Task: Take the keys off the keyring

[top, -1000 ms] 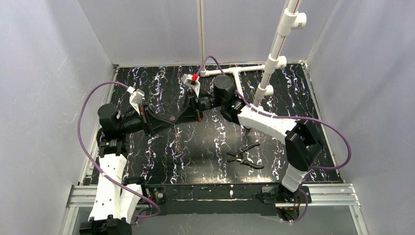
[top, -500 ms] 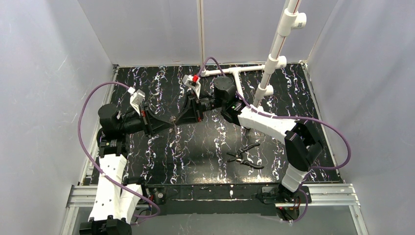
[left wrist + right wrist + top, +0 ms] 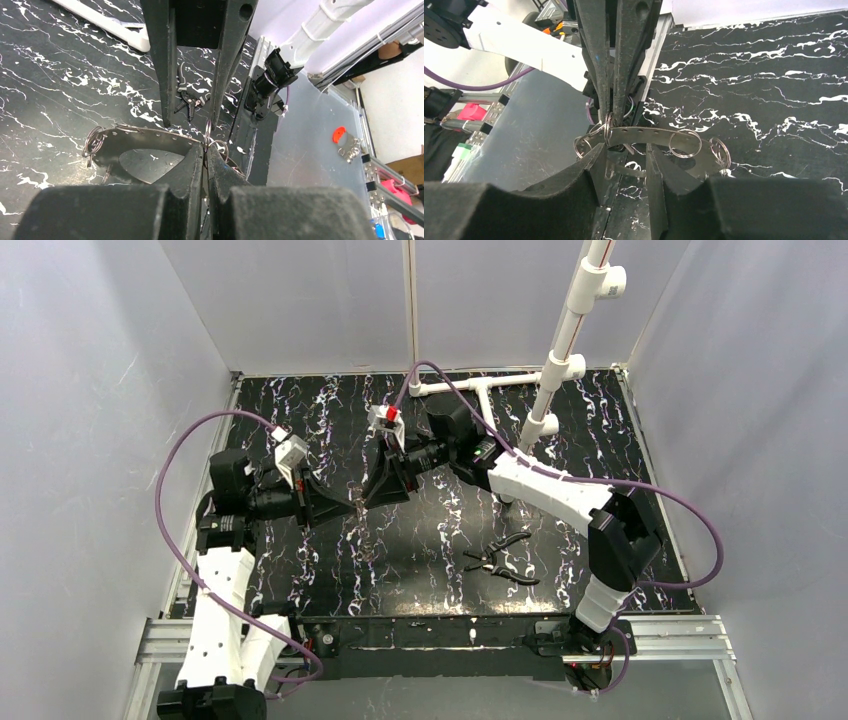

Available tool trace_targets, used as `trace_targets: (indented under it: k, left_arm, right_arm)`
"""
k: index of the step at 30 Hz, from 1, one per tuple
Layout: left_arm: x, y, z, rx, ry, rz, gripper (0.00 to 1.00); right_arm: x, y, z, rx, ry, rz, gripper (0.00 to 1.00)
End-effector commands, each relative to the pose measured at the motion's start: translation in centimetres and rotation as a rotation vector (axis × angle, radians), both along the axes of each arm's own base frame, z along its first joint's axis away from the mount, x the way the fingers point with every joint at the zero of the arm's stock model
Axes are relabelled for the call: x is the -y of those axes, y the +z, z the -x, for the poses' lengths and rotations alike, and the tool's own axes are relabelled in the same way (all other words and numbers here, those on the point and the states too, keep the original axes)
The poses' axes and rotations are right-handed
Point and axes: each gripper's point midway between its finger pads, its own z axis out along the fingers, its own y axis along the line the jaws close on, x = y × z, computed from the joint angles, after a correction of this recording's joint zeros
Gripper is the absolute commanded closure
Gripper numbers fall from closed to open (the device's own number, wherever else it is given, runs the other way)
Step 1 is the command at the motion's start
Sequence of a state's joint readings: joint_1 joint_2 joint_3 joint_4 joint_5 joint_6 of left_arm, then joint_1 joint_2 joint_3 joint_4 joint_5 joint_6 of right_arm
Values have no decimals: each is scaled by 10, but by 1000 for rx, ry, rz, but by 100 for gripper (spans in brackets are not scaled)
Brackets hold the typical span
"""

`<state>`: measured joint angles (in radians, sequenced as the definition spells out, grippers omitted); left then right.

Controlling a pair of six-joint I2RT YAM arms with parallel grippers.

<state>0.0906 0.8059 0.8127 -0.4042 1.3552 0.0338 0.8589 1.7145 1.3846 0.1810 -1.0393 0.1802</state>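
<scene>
The keyring [image 3: 649,135] is a silvery metal band with punched holes, and several small split rings hang from it. It also shows in the left wrist view [image 3: 145,136]. My left gripper [image 3: 205,150] is shut on one small split ring [image 3: 208,134] at the band's end. My right gripper [image 3: 626,165] faces it, its fingers a short gap apart, with nothing clamped between their tips. A thin metal strip [image 3: 631,172] shows through that gap. In the top view both grippers meet above the mat, the left [image 3: 345,506] and the right [image 3: 368,498]. I cannot make out separate keys.
Black-handled pliers [image 3: 503,560] lie on the black marbled mat [image 3: 420,540] to the front right. A white PVC pipe frame [image 3: 560,350] stands at the back right. Grey walls close in the left, right and back sides.
Both grippers, still tip to tip, have shifted toward the near side and slightly left. The left arm has drawn back and the right arm has reached further out.
</scene>
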Motion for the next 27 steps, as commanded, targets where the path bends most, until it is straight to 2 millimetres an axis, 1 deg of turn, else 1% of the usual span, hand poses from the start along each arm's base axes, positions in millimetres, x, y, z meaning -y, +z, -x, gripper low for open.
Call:
trace_targets:
  k: [1, 5, 8, 11, 12, 13, 14, 16, 19, 21, 22, 27]
  left_arm:
    - [4, 5, 16, 60, -75, -26, 100]
    - [5, -5, 16, 69, -78, -66, 100]
    - [4, -12, 17, 84, -81, -93, 100]
    - [4, -15, 17, 90, -82, -107, 100]
    - [4, -15, 17, 92, -85, -110, 100]
    - [6, -14, 17, 95, -92, -113, 100]
    - [5, -14, 15, 96, -90, -119, 100]
    - [4, -16, 14, 105, -84, -132, 100]
    - [4, -20, 13, 109, -83, -145, 100]
    - [2, -22, 11, 116, -78, -159, 100]
    - [7, -22, 16, 118, -109, -158, 100]
    - [8, -22, 16, 121, -118, -158, 100]
  right_arm:
    - [7, 17, 11, 112, 34, -2, 56]
    - [6, 12, 18, 145, 44, 35, 55]
    - [10, 10, 19, 170, 40, 65, 55]
    - [13, 7, 20, 184, 42, 91, 55]
    - [13, 4, 21, 185, 39, 104, 55]
    - [11, -2, 25, 191, 51, 122, 57]
    - [8, -3, 29, 204, 59, 126, 58]
    - [3, -2, 30, 221, 59, 130, 60]
    - [2, -2, 31, 234, 63, 135, 60]
    - [0, -3, 31, 237, 64, 138, 62]
    - [-1, -4, 32, 238, 66, 140, 63]
    - [-5, -8, 30, 252, 59, 154, 67]
